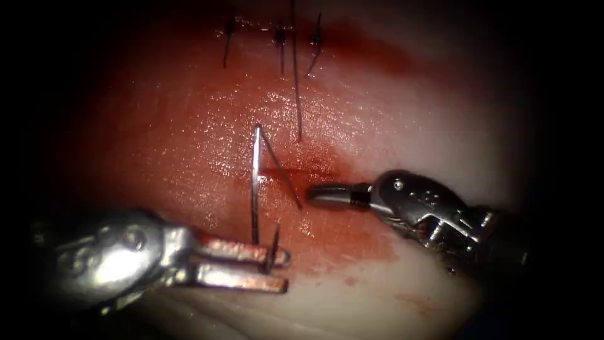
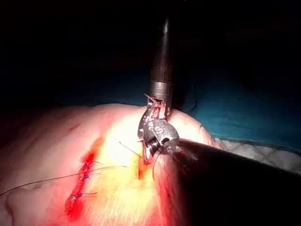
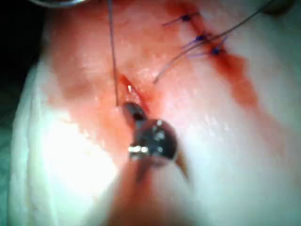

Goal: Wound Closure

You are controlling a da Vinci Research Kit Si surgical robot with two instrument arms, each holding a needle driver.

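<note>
My left tool (image 1: 284, 271) comes in low on the left, its jaws shut on the curved needle (image 1: 254, 189) near one end. The needle stands upright, free of the tissue (image 1: 377, 113), left of the open cut (image 1: 305, 173). Thread (image 1: 280, 169) runs from the needle's top end down into the skin beside the cut. My right tool (image 1: 313, 195) lies right of the cut, jaws shut with nothing seen between them, tip beside the spot where the thread enters. In the right wrist view its jaws (image 3: 129, 109) rest at the cut beside the thread (image 3: 113, 52). The left wrist view shows the right tool (image 2: 147, 157) there too.
Three tied stitches (image 1: 280, 34) with short cut ends close a separate cut beyond the open one, also visible as stitches (image 3: 201, 36) and stitches (image 2: 84, 174). A long thread tail (image 1: 296, 94) runs past them from the skin at the far side of the open cut. Red fluid (image 1: 352, 242) wets the tissue around the cut.
</note>
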